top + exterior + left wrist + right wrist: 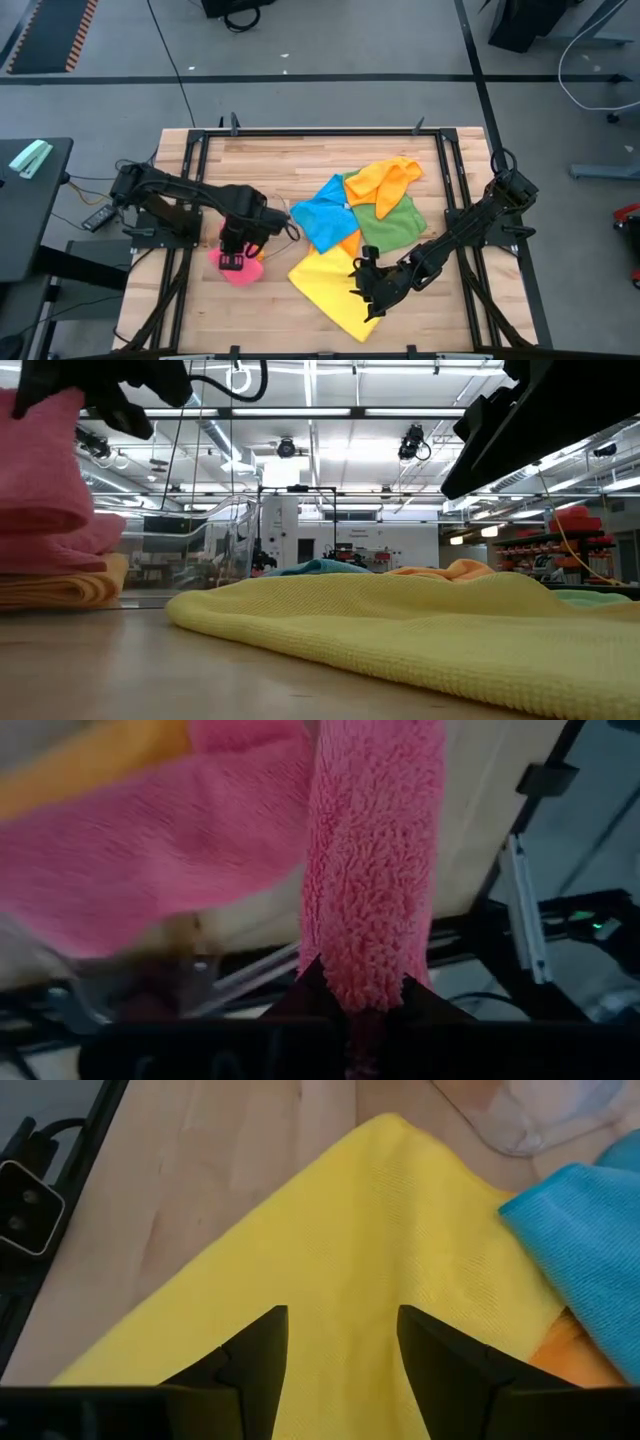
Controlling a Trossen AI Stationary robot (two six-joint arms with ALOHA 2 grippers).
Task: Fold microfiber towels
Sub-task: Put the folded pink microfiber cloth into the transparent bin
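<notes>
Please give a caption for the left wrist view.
Left gripper shut on the pink towel, held above the wooden table.

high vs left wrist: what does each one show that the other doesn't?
High only: the whole table, the pile of blue towel, orange towel and green towel, the yellow towel spread flat, and the right end effector open above it.

Left wrist only: the grip up close. The left end effector is shut on a fold of pink towel, with an orange-yellow cloth beneath the pink.

Both: the pink towel at the left end effector, over the wooden tabletop near the frame rails.
</notes>
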